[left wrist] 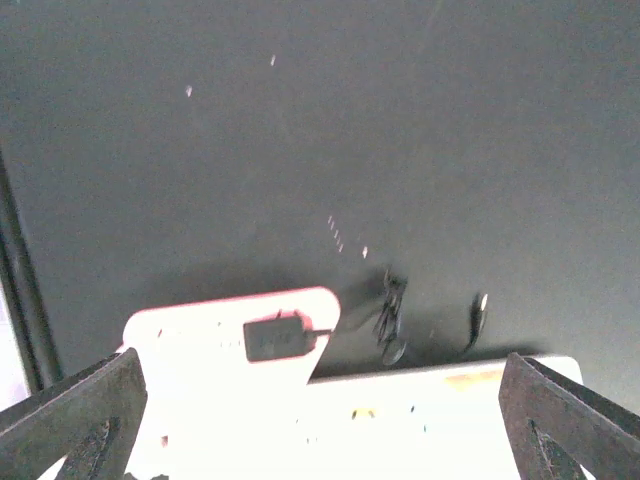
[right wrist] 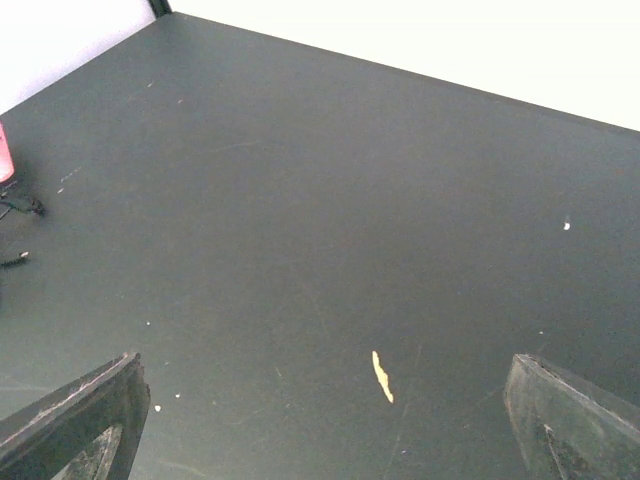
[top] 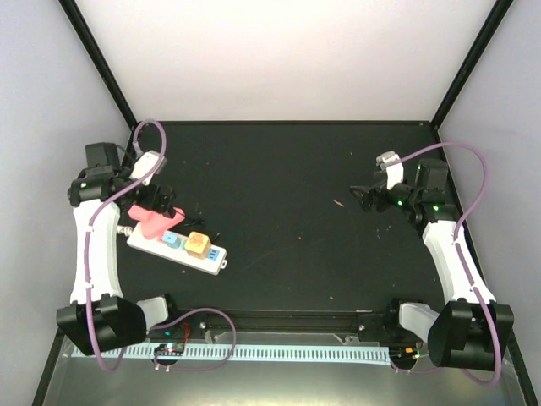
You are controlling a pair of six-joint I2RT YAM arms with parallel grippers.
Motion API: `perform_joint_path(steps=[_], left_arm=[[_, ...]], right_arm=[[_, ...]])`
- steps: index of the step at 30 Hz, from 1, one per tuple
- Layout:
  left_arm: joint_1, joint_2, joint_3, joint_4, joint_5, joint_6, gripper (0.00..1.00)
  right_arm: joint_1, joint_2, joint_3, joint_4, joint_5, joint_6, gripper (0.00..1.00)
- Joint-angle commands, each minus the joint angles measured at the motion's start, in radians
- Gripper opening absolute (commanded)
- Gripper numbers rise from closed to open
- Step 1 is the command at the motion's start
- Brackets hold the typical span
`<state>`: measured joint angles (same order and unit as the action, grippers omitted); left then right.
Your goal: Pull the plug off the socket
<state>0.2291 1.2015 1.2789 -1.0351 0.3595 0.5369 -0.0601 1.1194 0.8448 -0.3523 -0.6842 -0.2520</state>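
Both left fingers (left wrist: 85,410) and right fingers (right wrist: 85,410) are spread wide, nothing held. Socket (top: 188,247) is laid diagonally on the surface (top: 304,262), left side — pink plug (top: 155,222) seated at its far-left end, framed between the left pair; right pair well apart.

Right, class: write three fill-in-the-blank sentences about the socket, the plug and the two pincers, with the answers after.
The body of the socket is ___.
The red plug sits under the ___ pincer.
The right pincer hangs over the bare table, jaws ___.
Answers: white; left; open.
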Motion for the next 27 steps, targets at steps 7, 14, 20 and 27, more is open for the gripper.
perform_joint_path(steps=[7, 14, 20, 27], left_arm=[[0.298, -0.147, -0.227, -0.198, -0.063, 0.438, 0.99], [0.446, -0.172, -0.452, -0.117, -0.120, 0.629, 0.89], [0.447, -0.184, -0.667, 0.077, -0.193, 0.756, 0.80], [0.443, -0.188, -0.804, 0.244, -0.157, 0.898, 0.49]], right_arm=[[0.009, -0.005, 0.022, -0.058, -0.095, -0.085, 1.00], [0.009, -0.003, 0.026, -0.078, -0.109, -0.101, 1.00], [0.009, 0.004, 0.034, -0.091, -0.114, -0.106, 1.00], [0.009, 0.013, 0.037, -0.096, -0.121, -0.104, 1.00]])
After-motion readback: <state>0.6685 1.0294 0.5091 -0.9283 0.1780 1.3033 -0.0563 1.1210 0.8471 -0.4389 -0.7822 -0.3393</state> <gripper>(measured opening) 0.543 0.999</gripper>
